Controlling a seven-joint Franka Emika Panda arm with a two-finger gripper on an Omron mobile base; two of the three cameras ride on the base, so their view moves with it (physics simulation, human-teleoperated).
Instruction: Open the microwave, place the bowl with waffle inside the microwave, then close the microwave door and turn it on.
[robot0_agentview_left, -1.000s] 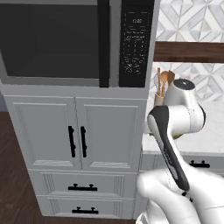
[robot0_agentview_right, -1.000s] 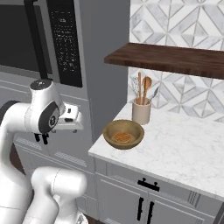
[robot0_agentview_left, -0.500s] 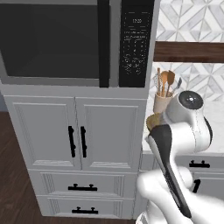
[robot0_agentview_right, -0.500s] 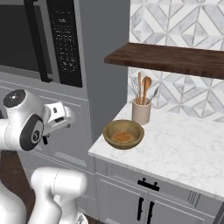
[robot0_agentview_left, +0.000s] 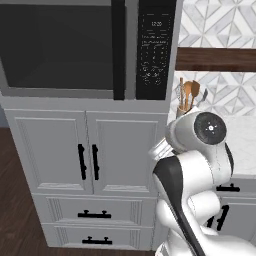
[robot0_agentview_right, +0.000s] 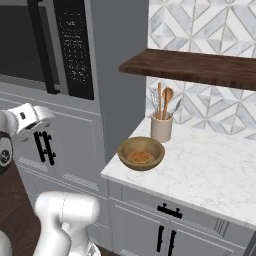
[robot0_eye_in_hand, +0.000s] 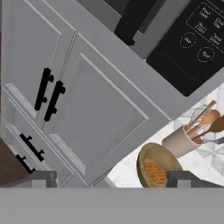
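Microwave door (robot0_agentview_left: 60, 47) shut; bowl with waffle (robot0_agentview_right: 140, 154) on countertop

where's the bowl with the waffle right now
In the right base view the bowl with waffle sits near the left end of the marble counter, just in front of the utensil crock.

From my remote station, I see the microwave (robot0_agentview_left: 87, 47) built in above a pair of cabinet doors (robot0_agentview_left: 87, 152), with two drawers (robot0_agentview_left: 95, 215) stacked below them. The microwave door (robot0_agentview_left: 60, 47) sits shut, its bar handle (robot0_agentview_left: 118, 50) at the door's right edge, and the keypad panel (robot0_agentview_left: 156, 47) just right of that. To the right of this unit runs a counter (robot0_agentview_right: 210, 165), with more cabinet fronts beneath it. On the counter, near its left end, rests the bowl with waffle (robot0_agentview_right: 140, 153); a utensil crock (robot0_agentview_right: 161, 126) stands just behind it, toward the wall. A shelf (robot0_agentview_right: 195, 67) hangs on the wall above both.
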